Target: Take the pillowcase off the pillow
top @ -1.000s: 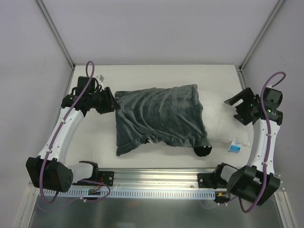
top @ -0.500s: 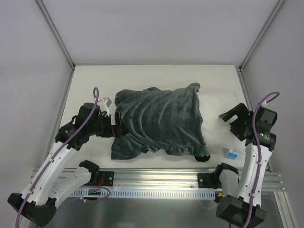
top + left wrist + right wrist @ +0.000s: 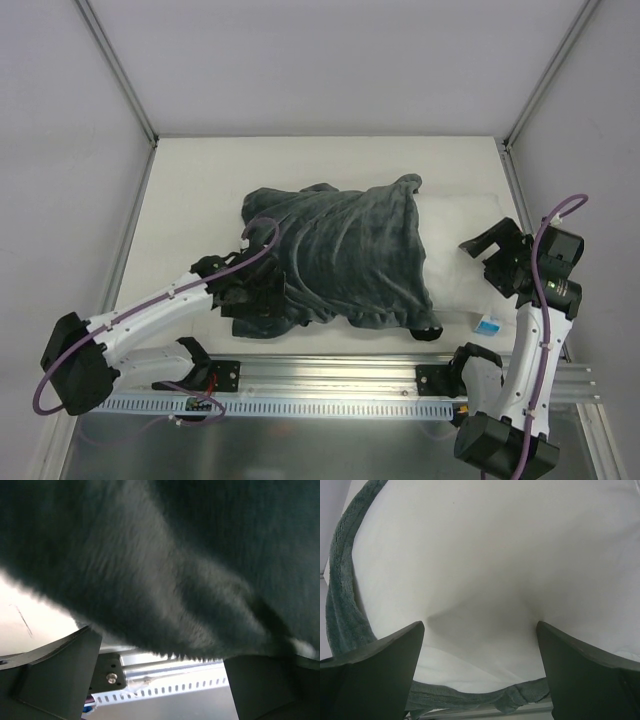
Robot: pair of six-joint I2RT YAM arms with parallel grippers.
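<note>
**Both Grippers Agape as Pillowcase Clings On**

The dark plush pillowcase (image 3: 340,250) lies mid-table, covering all but the right end of the white pillow (image 3: 450,228), which pokes out toward your right gripper (image 3: 485,262). That gripper is spread wide, the pillow's bulge sitting below its fingers, clamped on nothing. Your left gripper (image 3: 250,300), just as wide, is nosed into the cover's near-left corner. Plush fills its view, yet nothing is pinched.

Expect light, limp fabric that bunches rather than slides, over a squashy pillow that will give under pressure. You would do best to pinch a fold at the closed left end and pin the bare right end. A second ago your left gripper sat at the far-left corner. It has swung to the near one, and the right has edged toward the near side.
</note>
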